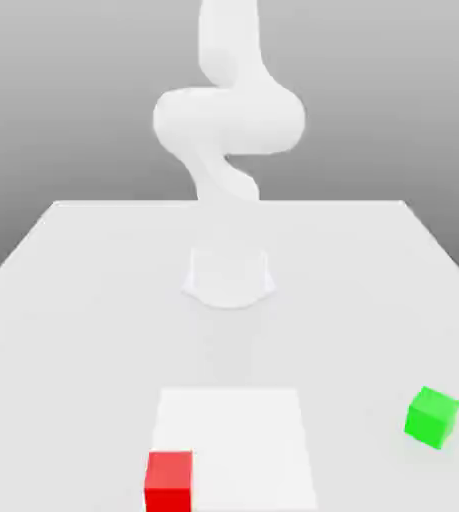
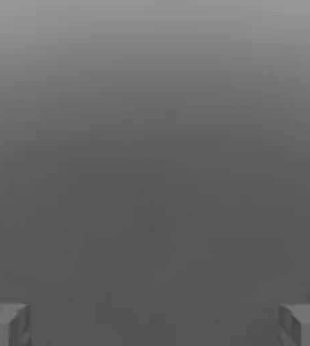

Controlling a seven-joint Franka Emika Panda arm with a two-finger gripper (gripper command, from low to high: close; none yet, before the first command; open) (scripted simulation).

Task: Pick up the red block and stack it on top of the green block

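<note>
The gripper [image 2: 155,324] stands wide open, holding nothing, before a plain grey room; a white surface [image 1: 73,300] carries the red block [image 1: 169,482] and the green block [image 1: 432,417], well apart.

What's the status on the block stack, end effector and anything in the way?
End effector open, empty. Red block on the table, untouched; green block apart, toward the exterior view's right. Nothing between them.
</note>
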